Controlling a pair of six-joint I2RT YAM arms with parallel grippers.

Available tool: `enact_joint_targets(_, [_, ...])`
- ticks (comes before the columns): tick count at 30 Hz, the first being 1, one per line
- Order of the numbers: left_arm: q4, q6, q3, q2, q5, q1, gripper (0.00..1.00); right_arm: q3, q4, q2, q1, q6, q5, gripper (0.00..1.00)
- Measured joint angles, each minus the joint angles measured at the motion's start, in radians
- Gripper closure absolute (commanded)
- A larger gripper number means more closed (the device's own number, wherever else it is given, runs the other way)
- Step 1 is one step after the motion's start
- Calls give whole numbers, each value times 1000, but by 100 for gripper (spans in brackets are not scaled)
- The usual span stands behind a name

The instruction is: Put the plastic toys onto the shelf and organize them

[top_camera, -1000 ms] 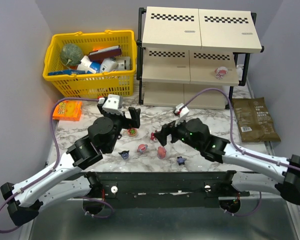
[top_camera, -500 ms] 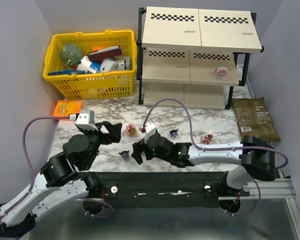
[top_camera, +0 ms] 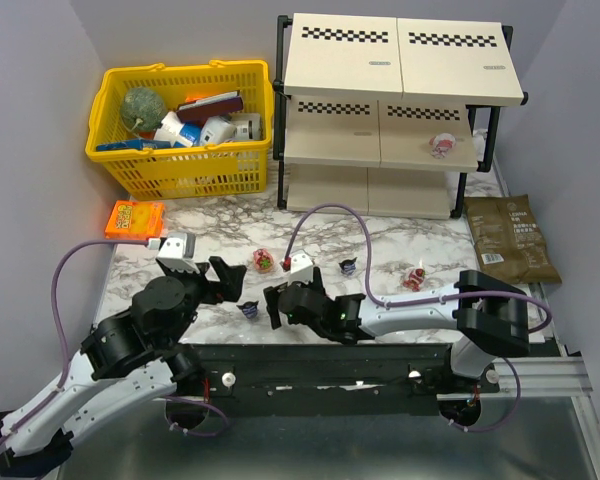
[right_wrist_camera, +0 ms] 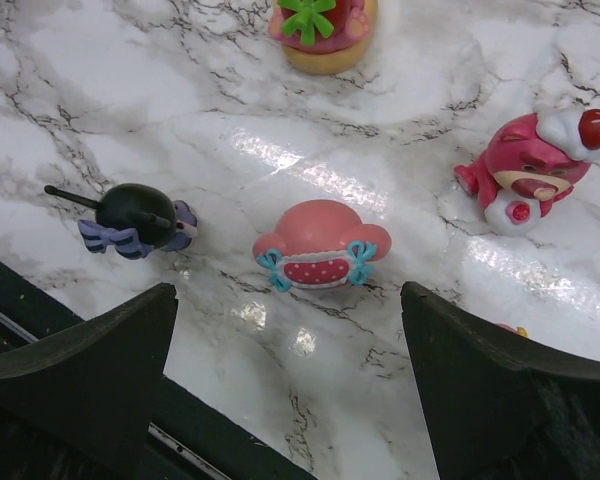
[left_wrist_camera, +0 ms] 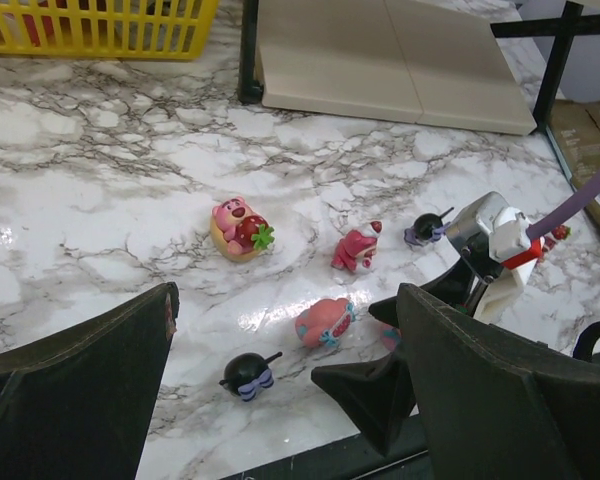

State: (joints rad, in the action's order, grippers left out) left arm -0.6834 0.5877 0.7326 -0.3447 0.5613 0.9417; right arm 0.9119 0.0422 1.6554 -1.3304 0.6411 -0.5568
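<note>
Right gripper [right_wrist_camera: 288,300] spread wide and empty, aimed down at a pink round toy [right_wrist_camera: 320,247] on the table [right_wrist_camera: 130,80], black toy [right_wrist_camera: 140,218] beside it; the arm lies low, stretched leftward along the near edge. Left gripper [left_wrist_camera: 285,300] also wide open, holding nothing, arm bent and raised. One toy [top_camera: 443,145] sits on the shelf [top_camera: 400,55] middle board.

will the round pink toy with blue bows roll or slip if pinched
Probably rigid and light: the pink toy looks like small moulded plastic. Its smooth, domed top may slip from a pinch. It rests flat, so rolling seems unlikely.
</note>
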Motion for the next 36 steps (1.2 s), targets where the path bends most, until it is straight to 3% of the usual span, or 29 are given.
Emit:
enact_joint_targets(9, [0,-3,0,-8,-45,-5,1,0,-7,43,0,-8,-33,0])
enact_joint_targets(23, [4,-16,-8,2,-91,-5,1,16,99,92,9,-166,-32,1])
enact_joint_targets(36, [8,-26,-8,-27,-120,-6,1,17,153,158,28,-202,-5,10])
